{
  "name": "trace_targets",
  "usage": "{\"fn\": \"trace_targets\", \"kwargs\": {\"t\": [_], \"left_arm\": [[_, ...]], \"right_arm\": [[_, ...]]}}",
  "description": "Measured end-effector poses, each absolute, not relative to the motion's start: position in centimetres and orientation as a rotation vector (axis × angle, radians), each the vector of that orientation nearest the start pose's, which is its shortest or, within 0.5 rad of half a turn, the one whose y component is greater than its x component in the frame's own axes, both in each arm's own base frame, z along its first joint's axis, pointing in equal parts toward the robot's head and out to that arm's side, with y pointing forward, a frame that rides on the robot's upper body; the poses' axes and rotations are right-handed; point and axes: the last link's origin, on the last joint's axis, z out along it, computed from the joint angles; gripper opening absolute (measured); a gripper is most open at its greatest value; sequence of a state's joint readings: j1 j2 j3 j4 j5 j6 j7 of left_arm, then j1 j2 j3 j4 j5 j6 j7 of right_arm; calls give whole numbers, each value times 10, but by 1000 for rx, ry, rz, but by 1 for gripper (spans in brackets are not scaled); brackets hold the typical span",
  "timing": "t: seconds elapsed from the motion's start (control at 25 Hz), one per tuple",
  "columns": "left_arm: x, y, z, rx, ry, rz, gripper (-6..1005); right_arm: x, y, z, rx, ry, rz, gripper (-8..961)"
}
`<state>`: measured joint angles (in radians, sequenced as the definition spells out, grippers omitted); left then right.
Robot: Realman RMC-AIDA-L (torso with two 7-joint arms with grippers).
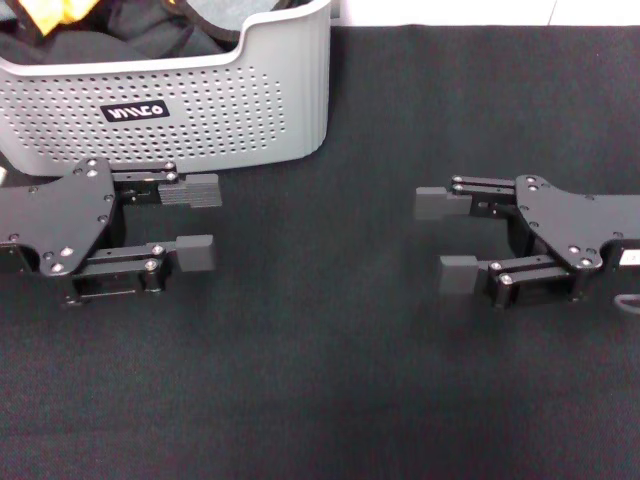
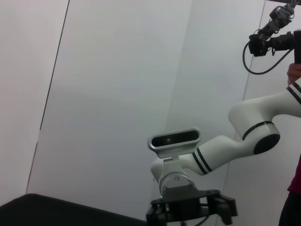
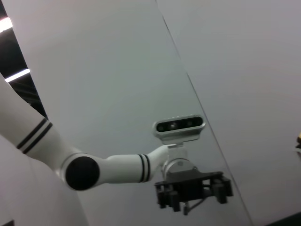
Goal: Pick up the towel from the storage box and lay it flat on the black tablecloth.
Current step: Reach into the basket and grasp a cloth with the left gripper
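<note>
Towel [image 1: 55,14] slumps soft and light in the box [image 1: 200,110], so I judge a bunched fold pinches best; my left pincer [image 1: 195,222] and right pincer [image 1: 445,238] hover spread over the tablecloth [image 1: 320,380].

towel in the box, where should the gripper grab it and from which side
Judging by the head view, grip the bunched orange-yellow fold of the towel that shows at the storage box top, coming straight down from above: the walls block any side approach, and dark cloths lie beside it. The left gripper, open just in front of the box, looks the nearer one; the right gripper is open too, farther off.
</note>
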<state>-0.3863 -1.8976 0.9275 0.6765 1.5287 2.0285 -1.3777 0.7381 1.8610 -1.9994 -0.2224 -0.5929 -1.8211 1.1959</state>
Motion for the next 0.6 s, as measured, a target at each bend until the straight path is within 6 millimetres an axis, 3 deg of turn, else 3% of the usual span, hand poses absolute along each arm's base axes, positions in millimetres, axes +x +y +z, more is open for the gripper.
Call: {"fn": "trace_targets", "kwargs": {"t": [0.6], "left_arm": [[-254, 265, 76, -2851, -343, -1237, 588]], "right_arm": [[177, 316, -2, -3040, 356, 1369, 825]]}}
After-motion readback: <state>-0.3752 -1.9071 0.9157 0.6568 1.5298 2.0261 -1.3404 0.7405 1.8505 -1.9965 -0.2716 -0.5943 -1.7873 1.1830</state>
